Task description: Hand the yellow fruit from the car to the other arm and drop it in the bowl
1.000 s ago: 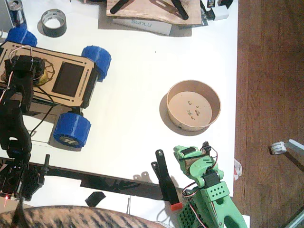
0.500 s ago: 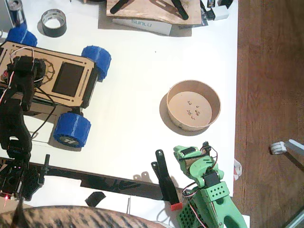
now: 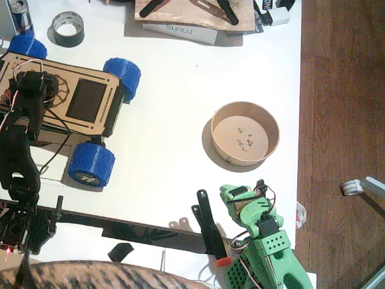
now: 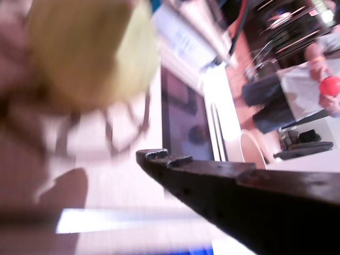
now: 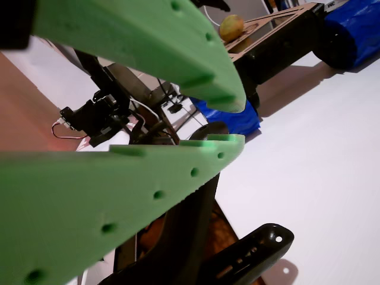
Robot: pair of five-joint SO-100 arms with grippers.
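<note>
Reaching over the car (image 3: 72, 99), left gripper (image 3: 33, 84) spread beside the yellow fruit (image 4: 90, 50); next, pinch it. Right gripper (image 5: 234, 122) waits, slightly parted.

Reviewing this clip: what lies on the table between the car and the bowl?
Nothing: in the fixed view the white table is bare between the car and the bowl.

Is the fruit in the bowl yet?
No, the bowl holds only crumbs; the fruit still sits on the car.
</note>
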